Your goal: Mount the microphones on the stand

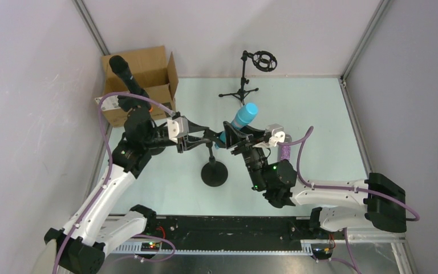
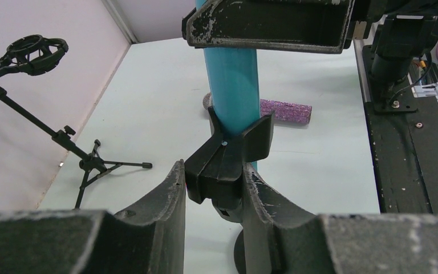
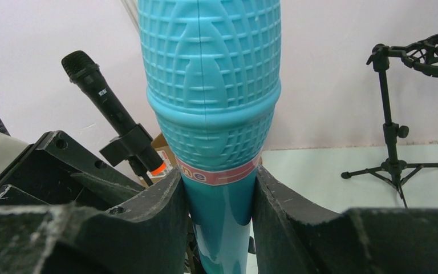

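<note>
Microphone, turquoise (image 3: 208,85): clamped between the fingers of the right claw (image 3: 217,177), gripped just below the ribbed head at the pink band. Head above the claw, tilted toward the far right. Lower shaft seated in the black clip (image 2: 228,160) of the round-base stand (image 1: 214,173), mid-table. Left claw (image 2: 211,171): fingers flanking that clip on either side, very close; pressing on it or merely beside it, impossible to tell. Microphone, glittery purple (image 2: 285,109): flat on the table, right of the round-base stand, apart from both claws. Microphone, black with orange-red end (image 3: 105,103): upright-tilted in a clip of its own, far left, by the cardboard box (image 1: 148,71). Tripod stand (image 1: 242,85) with ring mount: far side, well apart from both claws.
</note>
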